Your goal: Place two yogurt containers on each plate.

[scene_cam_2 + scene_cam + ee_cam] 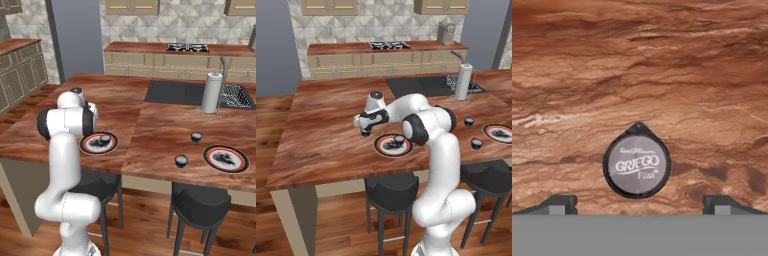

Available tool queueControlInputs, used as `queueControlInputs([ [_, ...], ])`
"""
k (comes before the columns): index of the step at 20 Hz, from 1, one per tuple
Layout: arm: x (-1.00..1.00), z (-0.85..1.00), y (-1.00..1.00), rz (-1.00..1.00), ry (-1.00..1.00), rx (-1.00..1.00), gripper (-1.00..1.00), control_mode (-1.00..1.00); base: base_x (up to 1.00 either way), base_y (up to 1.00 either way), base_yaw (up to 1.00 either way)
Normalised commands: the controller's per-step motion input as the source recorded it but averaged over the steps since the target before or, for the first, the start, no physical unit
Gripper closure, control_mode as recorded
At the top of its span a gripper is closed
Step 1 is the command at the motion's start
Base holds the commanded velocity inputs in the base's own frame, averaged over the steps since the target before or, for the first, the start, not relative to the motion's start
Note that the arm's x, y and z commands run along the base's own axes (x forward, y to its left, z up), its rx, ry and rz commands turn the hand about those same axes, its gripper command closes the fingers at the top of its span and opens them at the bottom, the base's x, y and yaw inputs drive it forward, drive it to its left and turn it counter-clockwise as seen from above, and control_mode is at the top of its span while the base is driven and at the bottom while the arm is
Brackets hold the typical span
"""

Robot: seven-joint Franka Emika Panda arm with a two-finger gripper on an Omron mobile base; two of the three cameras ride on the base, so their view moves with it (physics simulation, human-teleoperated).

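Directly under my open gripper (pixel 640 204), a yogurt container (pixel 637 166) with a grey "Griego" lid stands on the wood counter, centred between the spread fingertips (pixel 559 204). From the left base view, the gripper (pixel 365 131) hangs low just left of the near plate (pixel 387 150). That plate carries one yogurt container (pixel 399 139), also visible as the yogurt container (pixel 105 138) on the plate (pixel 90 146). Two more yogurt containers (pixel 469 121) (pixel 476 144) sit on the counter beside the second plate (pixel 499 132).
A tall white paper-towel roll (pixel 462 82) stands at the edge of the dark sink (pixel 421 86) at the back of the island. Dark stools (pixel 391 190) sit under the counter's near edge. Bare wood stretches left of the gripper.
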Motion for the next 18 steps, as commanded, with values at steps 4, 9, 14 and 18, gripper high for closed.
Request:
queueControlInputs([
  [4, 0.07, -0.17, 0.01, 0.01, 0.0, 0.0, -1.0, -1.0, 0.0, 0.0, 0.0],
  [9, 0.04, -0.23, 0.01, 0.01, 0.03, 0.0, -1.0, -1.0, 0.0, 0.0, 0.0],
  [14, 0.21, -0.21, 0.18, 0.01, 0.03, 0.0, -1.0, -1.0, 0.0, 0.0, 0.0],
  [18, 0.28, -0.17, 0.14, 0.02, 0.01, 0.0, -1.0, -1.0, 0.0, 0.0, 0.0],
])
